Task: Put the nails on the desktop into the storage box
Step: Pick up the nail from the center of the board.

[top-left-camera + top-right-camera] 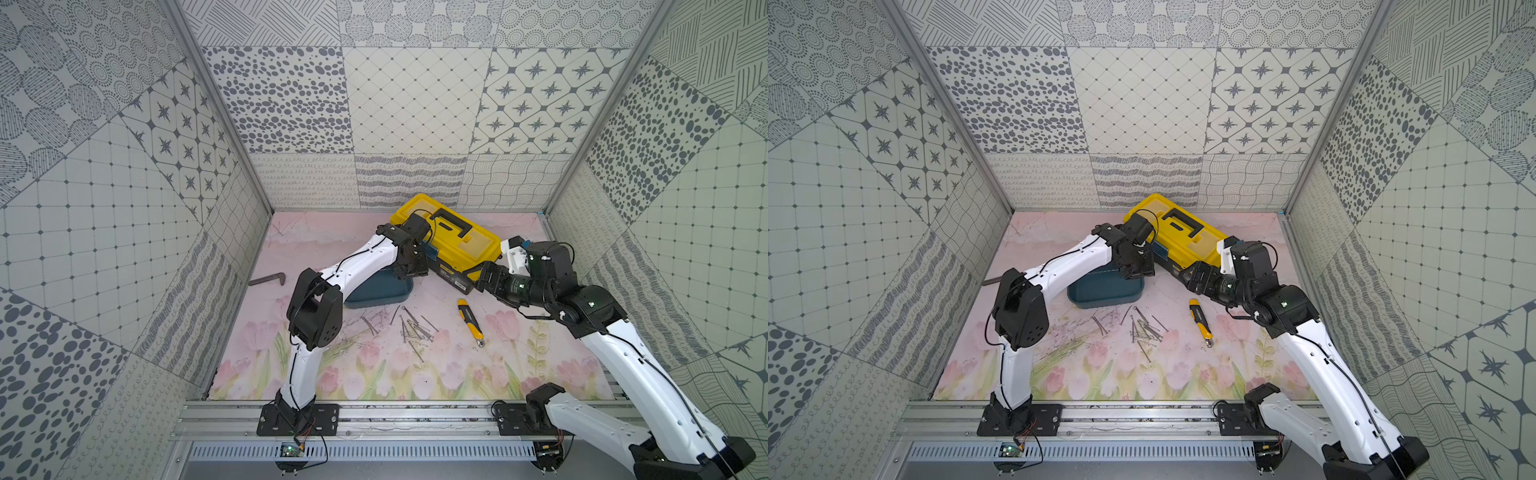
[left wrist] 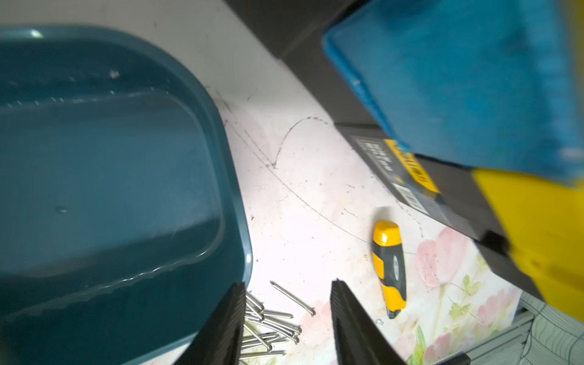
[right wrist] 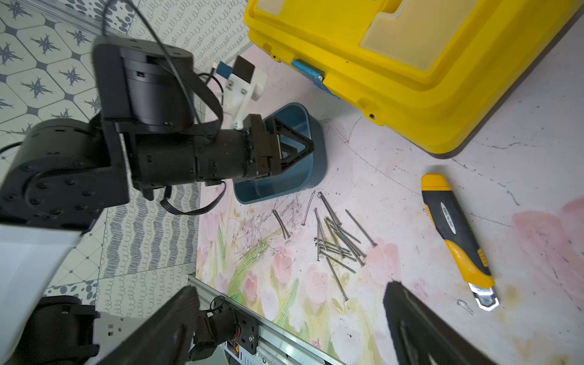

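Observation:
Several grey nails [image 1: 415, 330] [image 1: 1146, 330] lie in a loose heap on the tulip-printed desktop [image 1: 457, 374], just in front of the teal storage box [image 1: 382, 295] [image 1: 1104, 291]. My left gripper [image 1: 409, 270] [image 1: 1136, 270] hangs over the box's right end. In the left wrist view its jaws [image 2: 287, 284] stand open with nothing between them, the nails [image 2: 271, 328] below and the box [image 2: 110, 189] beside them. The box floor that shows is bare. My right gripper [image 3: 290, 303] [image 1: 482, 278] is wide open and empty, right of the box, looking down at the nails [image 3: 335, 240].
A yellow-lidded black toolbox [image 1: 453, 237] stands behind the box, close to both grippers. A yellow-and-black utility knife [image 1: 471, 322] lies right of the nails. A dark L-shaped bar [image 1: 268, 279] lies by the left wall. Patterned walls enclose three sides, and a metal rail [image 1: 395, 415] runs along the front.

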Robot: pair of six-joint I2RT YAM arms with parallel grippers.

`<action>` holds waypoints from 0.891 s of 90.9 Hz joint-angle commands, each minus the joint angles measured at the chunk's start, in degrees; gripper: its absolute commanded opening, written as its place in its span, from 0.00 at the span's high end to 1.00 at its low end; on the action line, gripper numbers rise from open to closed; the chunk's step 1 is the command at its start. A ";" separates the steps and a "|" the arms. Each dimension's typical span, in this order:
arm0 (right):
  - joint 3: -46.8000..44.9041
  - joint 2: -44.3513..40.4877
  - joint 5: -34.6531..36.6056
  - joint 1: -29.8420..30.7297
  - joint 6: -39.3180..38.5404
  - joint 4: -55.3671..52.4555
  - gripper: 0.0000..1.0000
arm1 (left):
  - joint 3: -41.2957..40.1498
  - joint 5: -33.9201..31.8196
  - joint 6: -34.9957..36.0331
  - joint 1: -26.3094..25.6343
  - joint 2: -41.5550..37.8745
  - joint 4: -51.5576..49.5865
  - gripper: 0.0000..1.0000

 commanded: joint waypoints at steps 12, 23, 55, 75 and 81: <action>10.36 5.01 6.17 4.11 -7.04 -3.98 0.03 | -1.34 -1.83 7.32 -0.19 -14.01 2.74 0.41; 15.00 8.86 10.44 7.72 -11.22 -7.47 0.03 | -7.85 -6.24 9.14 0.15 -23.39 2.54 0.15; 19.31 18.93 12.26 18.31 -16.22 -11.14 0.04 | -31.62 -9.99 4.32 5.04 -54.80 -0.81 0.01; 19.03 26.69 13.27 24.17 -20.08 -16.04 0.06 | -42.82 -5.76 0.55 5.25 -65.54 -7.63 0.00; 17.22 28.06 12.00 24.77 -20.43 -15.91 0.07 | -46.55 -4.22 -1.51 5.27 -68.32 -7.96 0.01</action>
